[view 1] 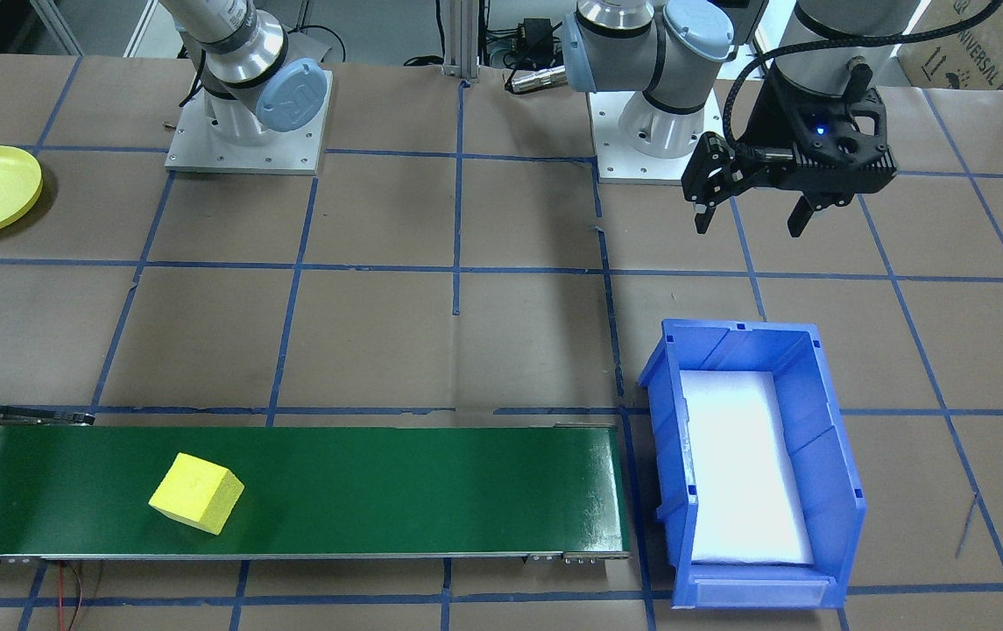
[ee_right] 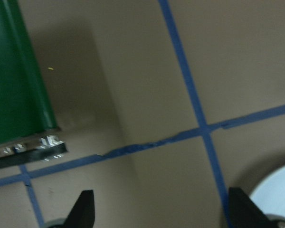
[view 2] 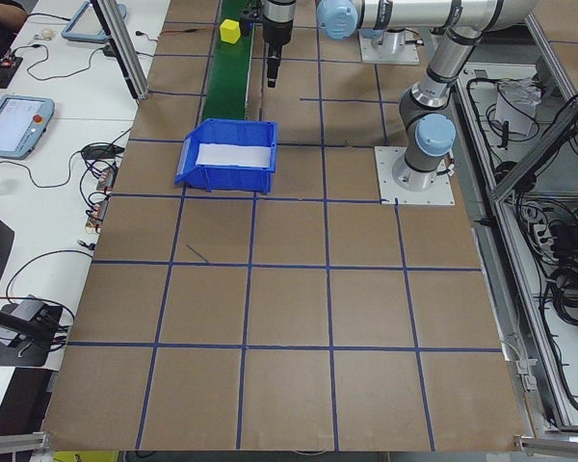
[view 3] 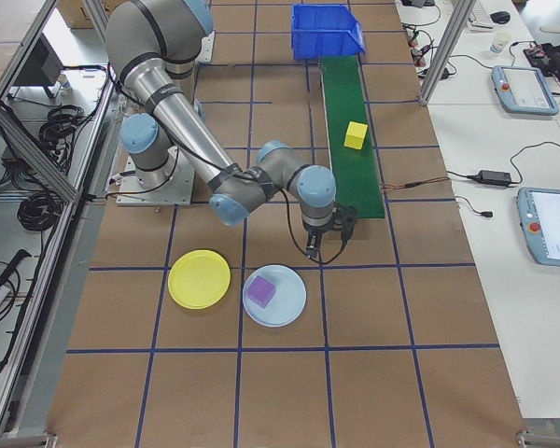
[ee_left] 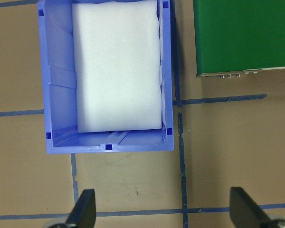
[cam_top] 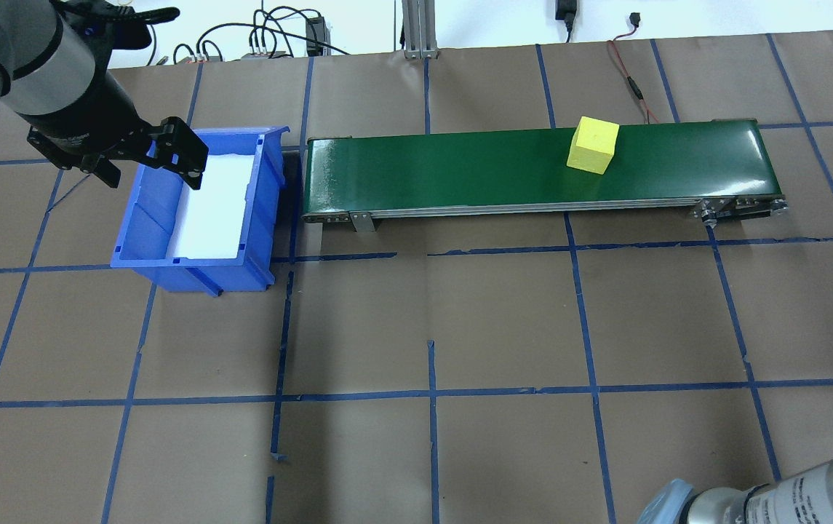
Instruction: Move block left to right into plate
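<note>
Left end effector [view 1: 751,219] hangs over the tabletop [cam_top: 431,306] just robot-side of the blue bin [cam_top: 198,211], fingers spread wide, nothing between them; the left wrist view shows both fingertips [ee_left: 83,209] apart, with the bin and its white foam liner [ee_left: 118,66] below. Bin holds no block.

Next along, the green conveyor [cam_top: 532,171] runs from the bin toward the robot's right. The yellow block [cam_top: 593,144] sits on the belt, well past the middle, nearer the right end, slightly skewed. Nothing is touching it.

Right end effector [view 3: 324,245] is low, just off the conveyor's right end; the right wrist view shows its fingers [ee_right: 83,209] parted and empty, with the belt corner on one side and the rim of a pale blue plate [view 3: 274,295] on the other. That pale plate carries a purple block [view 3: 260,292]. The yellow plate [view 3: 199,278] lies just beside it, nothing in it.

Judgement: block is in transit on the belt, left arm's part looks done, pick by the right arm not yet started. Next move calls for the right end effector to go over the block, square its open fingers to the skewed faces, close, lift, then carry to the yellow plate, not the pale one.
</note>
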Robot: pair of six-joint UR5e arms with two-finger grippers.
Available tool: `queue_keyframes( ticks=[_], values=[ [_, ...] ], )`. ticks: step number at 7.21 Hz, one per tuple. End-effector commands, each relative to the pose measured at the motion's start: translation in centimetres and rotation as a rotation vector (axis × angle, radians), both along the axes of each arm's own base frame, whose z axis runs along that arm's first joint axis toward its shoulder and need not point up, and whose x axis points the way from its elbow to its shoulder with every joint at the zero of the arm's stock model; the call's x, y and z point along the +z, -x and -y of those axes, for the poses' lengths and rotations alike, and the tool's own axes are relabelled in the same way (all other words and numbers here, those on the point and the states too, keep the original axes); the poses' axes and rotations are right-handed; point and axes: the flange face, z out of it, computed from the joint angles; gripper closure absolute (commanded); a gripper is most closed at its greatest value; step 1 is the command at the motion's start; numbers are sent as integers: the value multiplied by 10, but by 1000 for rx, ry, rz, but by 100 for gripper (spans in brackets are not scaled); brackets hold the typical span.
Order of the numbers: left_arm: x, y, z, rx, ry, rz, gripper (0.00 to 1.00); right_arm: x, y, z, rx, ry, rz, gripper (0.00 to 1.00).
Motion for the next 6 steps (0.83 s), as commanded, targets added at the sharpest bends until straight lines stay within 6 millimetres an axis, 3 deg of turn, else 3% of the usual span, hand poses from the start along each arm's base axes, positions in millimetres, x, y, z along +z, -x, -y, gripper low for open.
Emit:
queue_keyframes(
  ticks=[1, 3, 6],
  values=[
    [2, 0, 0, 0, 8, -1, 0, 6, -67, 48, -122, 53, 155, 0],
    [2, 0, 0, 0, 8, -1, 0, 15, -126, 81, -171, 51, 176, 0],
    [2, 0, 0, 0, 8, -3, 0, -4, -156, 100, -198, 72, 275, 0]
  ],
)
